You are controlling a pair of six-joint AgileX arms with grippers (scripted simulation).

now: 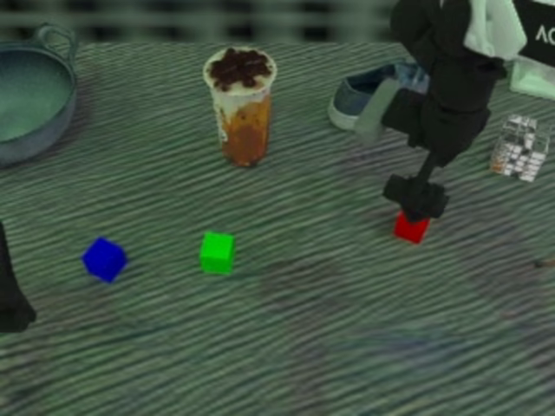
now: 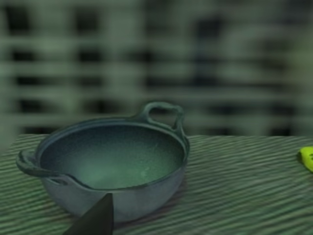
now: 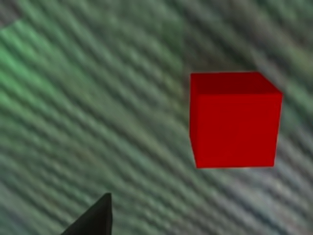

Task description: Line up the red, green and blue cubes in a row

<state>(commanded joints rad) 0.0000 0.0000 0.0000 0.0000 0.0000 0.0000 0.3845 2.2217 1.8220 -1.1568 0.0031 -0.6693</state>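
The red cube (image 1: 413,229) lies on the table right of centre. My right gripper (image 1: 416,201) hangs just over it, open, and covers its far edge in the top view. In the right wrist view the red cube (image 3: 234,120) is large and right of centre, and one dark fingertip (image 3: 100,215) stands apart from it. The green cube (image 1: 217,253) sits left of centre. The blue cube (image 1: 105,259) lies farther left, about level with the green one. My left gripper (image 1: 10,303) is parked at the table's left edge, holding nothing, with one fingertip (image 2: 100,218) in its wrist view.
A grey pot (image 1: 26,95) stands at the back left, seen close in the left wrist view (image 2: 112,161). A drink cup (image 1: 240,104) stands at the back middle. A shoe (image 1: 368,91) and a silvery puzzle cube (image 1: 520,147) are at the back right.
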